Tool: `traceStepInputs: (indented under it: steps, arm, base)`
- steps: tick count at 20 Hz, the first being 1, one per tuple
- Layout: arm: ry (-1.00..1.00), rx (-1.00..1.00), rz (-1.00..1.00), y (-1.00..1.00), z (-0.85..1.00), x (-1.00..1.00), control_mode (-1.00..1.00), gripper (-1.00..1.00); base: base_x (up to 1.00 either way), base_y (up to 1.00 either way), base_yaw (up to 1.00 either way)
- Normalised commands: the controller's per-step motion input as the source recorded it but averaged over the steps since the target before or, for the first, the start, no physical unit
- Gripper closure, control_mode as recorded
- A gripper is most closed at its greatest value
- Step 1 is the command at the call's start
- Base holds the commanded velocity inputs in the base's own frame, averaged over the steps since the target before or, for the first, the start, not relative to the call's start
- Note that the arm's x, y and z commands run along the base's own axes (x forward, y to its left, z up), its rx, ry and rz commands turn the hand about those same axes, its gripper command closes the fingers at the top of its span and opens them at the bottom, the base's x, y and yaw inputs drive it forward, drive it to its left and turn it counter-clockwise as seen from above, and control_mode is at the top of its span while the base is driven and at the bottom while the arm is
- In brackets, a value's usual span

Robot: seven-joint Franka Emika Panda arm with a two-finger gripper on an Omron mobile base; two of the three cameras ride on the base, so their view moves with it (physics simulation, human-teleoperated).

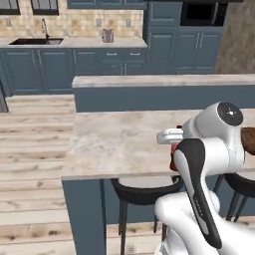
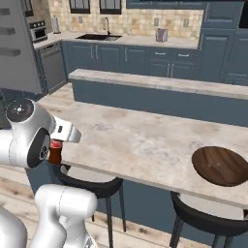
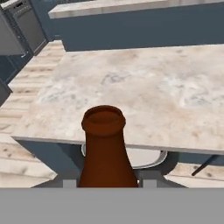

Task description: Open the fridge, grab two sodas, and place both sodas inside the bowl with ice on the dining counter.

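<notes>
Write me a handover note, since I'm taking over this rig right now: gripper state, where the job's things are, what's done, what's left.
Gripper: shut on the cola bottle, held just off the near edge of the dining counter.
Bowl: on the counter, off to the arm's right, no soda in it yet.
Done: first soda in hand and brought to the counter.
Left: carry the cola across to the bowl and set it in, then get the second soda and place it there too.
</notes>
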Motion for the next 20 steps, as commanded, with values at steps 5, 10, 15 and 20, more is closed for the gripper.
traceStepInputs:
  steps: [5,10,15,20]
  arm:
    - [0.0,0.0,0.0,0.0,0.0,0.0,1.0,1.0]
    - [0.0,0.0,0.0,0.0,0.0,0.0,1.0,1.0]
    - [0.0,0.0,0.0,0.0,0.0,0.0,1.0,1.0]
    - [0.0,0.0,0.0,0.0,0.0,0.0,1.0,1.0]
  base:
    - [-0.16,-0.67,-0.26]
    - [-0.01,-0.74,-0.2]
    - [0.0,-0.76,-0.15]
    - [0.01,-0.77,-0.12]
